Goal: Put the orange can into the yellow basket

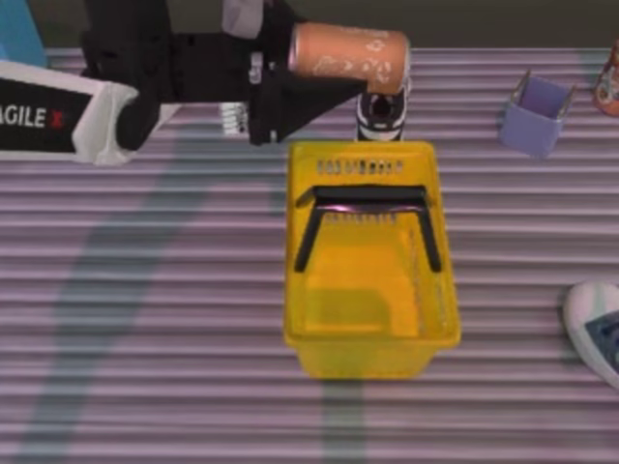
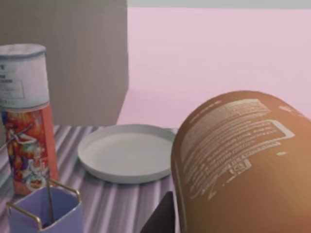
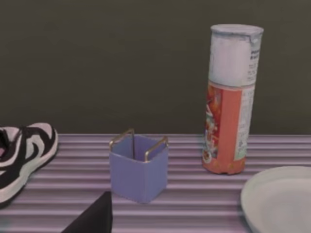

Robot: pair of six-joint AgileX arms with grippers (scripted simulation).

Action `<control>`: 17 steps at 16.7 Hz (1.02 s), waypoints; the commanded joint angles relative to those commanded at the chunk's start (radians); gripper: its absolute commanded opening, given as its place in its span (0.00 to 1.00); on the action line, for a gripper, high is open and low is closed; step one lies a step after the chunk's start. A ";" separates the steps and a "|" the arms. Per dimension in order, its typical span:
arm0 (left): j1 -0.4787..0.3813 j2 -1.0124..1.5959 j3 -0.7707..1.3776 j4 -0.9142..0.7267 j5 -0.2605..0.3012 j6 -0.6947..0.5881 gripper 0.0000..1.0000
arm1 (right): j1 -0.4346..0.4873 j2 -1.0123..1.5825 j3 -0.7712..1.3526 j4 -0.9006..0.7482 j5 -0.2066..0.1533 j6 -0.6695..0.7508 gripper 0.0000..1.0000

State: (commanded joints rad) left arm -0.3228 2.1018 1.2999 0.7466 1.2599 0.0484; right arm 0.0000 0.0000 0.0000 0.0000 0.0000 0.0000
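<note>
Because the left end effector point(image 1: 290, 72) is clamped on the orange can point(image 1: 348, 56), carried on its side just behind the yellow basket point(image 1: 372, 353) rim, an early release could drop it onto the black-and-white shoe point(image 1: 379, 116).

Ribbed lavender tabletop point(image 1: 174, 319), dark wall point(image 3: 97, 58) behind, pink floor point(image 2: 218, 48).

The pale orange cylindrical drink can point(image 1: 348, 55) looks like smooth, matt metal with fine light print. The big yellow rectangular basket point(image 1: 308, 319) looks like slightly glossy plastic with slotted walls. The purple-grey ribbed table point(image 1: 145, 319) has a grooved, matt surface, and the white round plate point(image 2: 127, 152) looks smooth.
</note>
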 joint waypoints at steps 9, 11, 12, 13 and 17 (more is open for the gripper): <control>0.005 0.037 -0.007 0.051 0.012 -0.003 0.00 | 0.000 0.000 0.000 0.000 0.000 0.000 1.00; 0.011 0.093 -0.020 0.123 0.013 -0.004 0.00 | 0.000 0.000 0.000 0.000 0.000 0.000 1.00; 0.014 0.125 -0.027 0.167 0.013 -0.005 0.00 | 0.000 0.000 0.000 0.000 0.000 0.000 1.00; 0.016 0.157 -0.036 0.211 0.013 -0.007 0.00 | 0.000 0.000 0.000 0.000 0.000 0.000 1.00; 0.024 0.247 -0.063 0.330 0.012 -0.009 0.00 | 0.000 0.000 0.000 0.000 0.000 0.000 1.00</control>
State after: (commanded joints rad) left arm -0.2988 2.3493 1.2367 1.0766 1.2722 0.0392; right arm 0.0000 0.0000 0.0000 0.0000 0.0000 0.0000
